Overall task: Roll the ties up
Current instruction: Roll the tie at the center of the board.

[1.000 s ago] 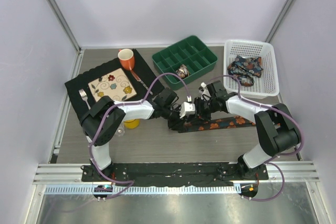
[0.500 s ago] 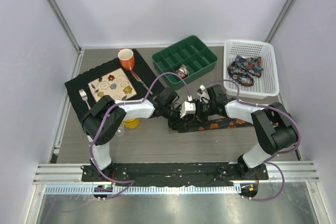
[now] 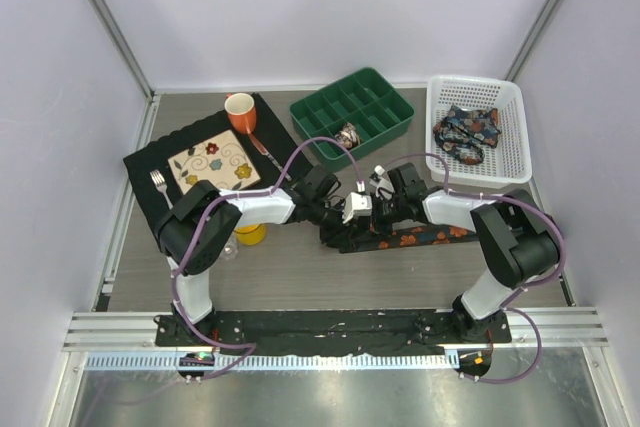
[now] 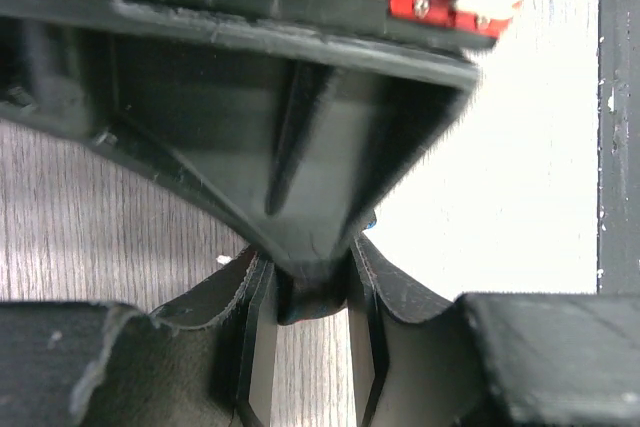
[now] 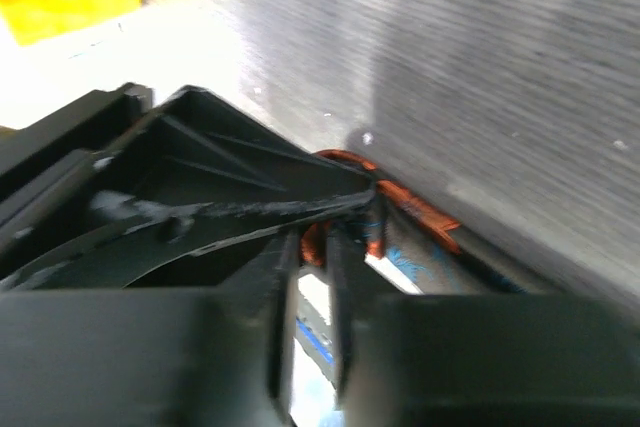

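Both arms meet at table (image 3: 300, 277) centre over the flat tie (image 3: 432, 236), which lies as a strip running right from the grippers, print side up. The left gripper (image 3: 352, 225) and right gripper (image 3: 382, 215) are tip to tip at the strip's left end.

In the left wrist view the left gripper's fingers (image 4: 365, 347) sit close together, with dark fabric pinched at the tips. In the right wrist view the right gripper's fingers (image 5: 280, 287) are nearly closed on orange-and-blue printed fabric.

A rolled tie (image 3: 348, 135) sits in a near compartment of the green tray (image 3: 385, 97). A bundled tie (image 3: 465, 130) lies in the white basket (image 3: 510, 137). The placemat (image 3: 145, 167) with plate (image 3: 213, 163), fork (image 3: 158, 184) and orange cup (image 3: 240, 111) is at left.
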You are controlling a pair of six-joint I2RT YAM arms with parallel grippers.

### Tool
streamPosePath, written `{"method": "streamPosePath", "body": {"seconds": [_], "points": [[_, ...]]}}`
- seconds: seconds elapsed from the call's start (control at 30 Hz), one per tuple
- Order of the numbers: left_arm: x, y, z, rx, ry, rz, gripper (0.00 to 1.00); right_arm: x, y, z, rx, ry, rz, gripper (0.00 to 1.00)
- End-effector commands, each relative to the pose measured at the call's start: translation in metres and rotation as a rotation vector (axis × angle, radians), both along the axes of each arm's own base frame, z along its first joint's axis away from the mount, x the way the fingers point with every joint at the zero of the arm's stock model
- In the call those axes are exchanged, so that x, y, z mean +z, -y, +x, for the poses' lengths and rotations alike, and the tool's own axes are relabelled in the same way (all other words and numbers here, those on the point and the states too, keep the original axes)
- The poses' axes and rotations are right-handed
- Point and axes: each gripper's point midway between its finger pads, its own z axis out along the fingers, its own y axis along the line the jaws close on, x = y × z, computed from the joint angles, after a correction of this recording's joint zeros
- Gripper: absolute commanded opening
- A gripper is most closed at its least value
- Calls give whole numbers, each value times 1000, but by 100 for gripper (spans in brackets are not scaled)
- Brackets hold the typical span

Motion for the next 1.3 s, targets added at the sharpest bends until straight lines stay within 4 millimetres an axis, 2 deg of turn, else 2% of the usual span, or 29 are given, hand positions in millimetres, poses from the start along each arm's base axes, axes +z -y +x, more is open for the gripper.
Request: {"method": "streamPosePath", "body": {"seconds": [0.0,0.03,0.1,0.27,0.43,0.5,0.67,0.77,1.03,1.27], "points": [[-56,-46,-27,12,-99,239,16,-22,10,-3,16,-5,-109,9],[-55,-45,-26,14,-95,234,17,-25,12,-3,14,-12,-123,1],[-52,-45,-23,20,-90,226,19,-31,19,-2,2,-21,-163,1],[-34,-36,-12,34,-41,152,38,-37,31,-1,-28,-32,-206,1],[-4,-25,-3,53,32,45,55,-44,39,0,-38,-34,-246,1],[7,-21,2,64,79,-8,59,-47,43,0,-39,-30,-264,1],[19,-17,6,88,140,-76,68,-48,50,0,-47,-19,-293,1],[21,-15,11,101,170,-100,78,-50,53,0,-46,-6,-309,1],[18,6,18,109,192,-101,80,-49,52,4,-48,21,-299,1],[21,18,10,114,125,-116,76,-46,51,5,-52,40,-283,1]]}}
